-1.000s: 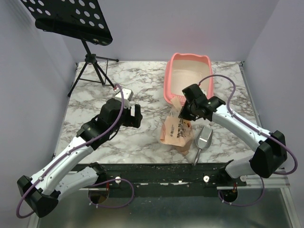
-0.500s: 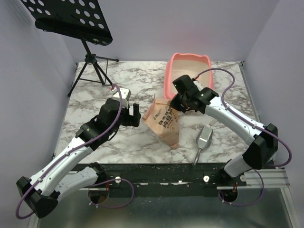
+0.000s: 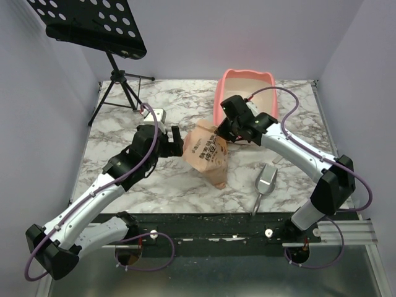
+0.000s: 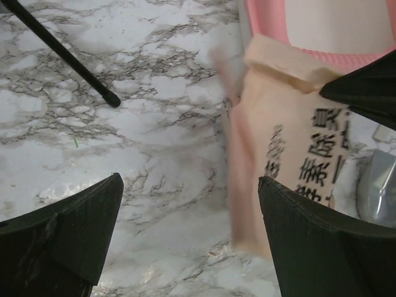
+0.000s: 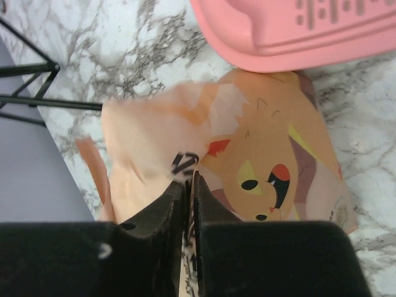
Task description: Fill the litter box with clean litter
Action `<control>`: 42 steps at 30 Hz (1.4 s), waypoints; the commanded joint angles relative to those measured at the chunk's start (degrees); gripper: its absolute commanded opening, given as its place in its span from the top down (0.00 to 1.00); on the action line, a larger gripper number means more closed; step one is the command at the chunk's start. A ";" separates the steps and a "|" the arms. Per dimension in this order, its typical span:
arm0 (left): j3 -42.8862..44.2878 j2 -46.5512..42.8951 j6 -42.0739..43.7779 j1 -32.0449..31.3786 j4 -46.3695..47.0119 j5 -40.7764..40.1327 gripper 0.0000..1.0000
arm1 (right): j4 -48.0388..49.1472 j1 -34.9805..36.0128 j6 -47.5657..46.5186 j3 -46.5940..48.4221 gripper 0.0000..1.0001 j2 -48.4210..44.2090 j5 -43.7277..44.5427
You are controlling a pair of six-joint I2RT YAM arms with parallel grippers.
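Nearest, a scoop [image 3: 266,178] lies on the tabletop [image 3: 185,185], to the right of the bag [image 3: 208,153], with nothing holding it. The bag is printed paper and stands tilted. It is judged soft and easily crumpled, with loose weight inside that would shift when it is tipped. A pinch at the top alone may tear or slip, so a second hold lower on the body is judged wise. The bag's upper paper is pinched by the right claw [image 3: 218,131], whose fingers are drawn almost together on it. The left claw [image 3: 176,143] is spread wide just beside the bag's left face and nothing is held in it; whether it touches the paper cannot be told. Just beyond the bag, the box [image 3: 221,99] sits at the far right of the tabletop, its near rim close by the bag's top. Its inside looks pale, and whether litter lies in it cannot be told. No litter is seen pouring; it is presumed to be in the bag. The box is rigid plastic, judged light enough to slide if pushed
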 commanded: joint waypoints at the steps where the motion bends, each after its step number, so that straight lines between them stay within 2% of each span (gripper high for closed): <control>1: 2.22 3.29 -1.12 0.25 8.05 6.89 0.01 | 8.31 0.16 -3.80 1.61 0.66 0.01 -2.85; 2: 2.31 4.35 -0.86 0.25 9.19 8.47 0.01 | 8.40 0.07 -5.29 1.87 0.53 0.01 -3.21; 4: 2.75 6.98 -0.25 0.25 11.65 11.72 0.01 | 8.13 -0.02 -8.54 2.22 0.36 -0.25 -3.56; 6: 3.63 9.62 0.46 0.34 12.72 13.75 0.01 | 7.96 -0.63 -10.66 1.61 0.27 -1.91 -3.65; 7: 3.81 11.02 0.72 0.34 12.89 13.93 0.01 | 8.13 -0.98 -11.97 1.17 0.26 -2.79 -4.00; 13: 3.81 16.48 1.43 0.86 14.13 17.80 0.01 | 8.31 -2.39 -18.22 -3.92 0.26 -9.64 -4.79; 19: 1.79 17.19 2.30 0.86 14.04 19.12 0.01 | 9.01 -2.57 -21.65 -8.49 0.26 -15.62 -4.09; 32: -4.19 17.72 -0.86 1.65 19.40 25.97 0.04 | 10.07 -2.57 -23.41 -11.40 0.26 -18.44 -6.46; 35: -4.54 17.19 -1.12 2.27 20.63 27.90 0.09 | 9.98 -2.57 -23.76 -11.57 0.27 -18.79 -6.64; 39: -6.03 16.84 -2.35 2.62 24.13 31.42 0.21 | 10.15 -2.57 -23.85 -12.19 0.28 -19.15 -7.34; 42: -7.44 16.84 -4.36 3.32 27.12 34.93 0.36 | 10.50 -2.57 -23.50 -12.81 0.29 -19.50 -7.78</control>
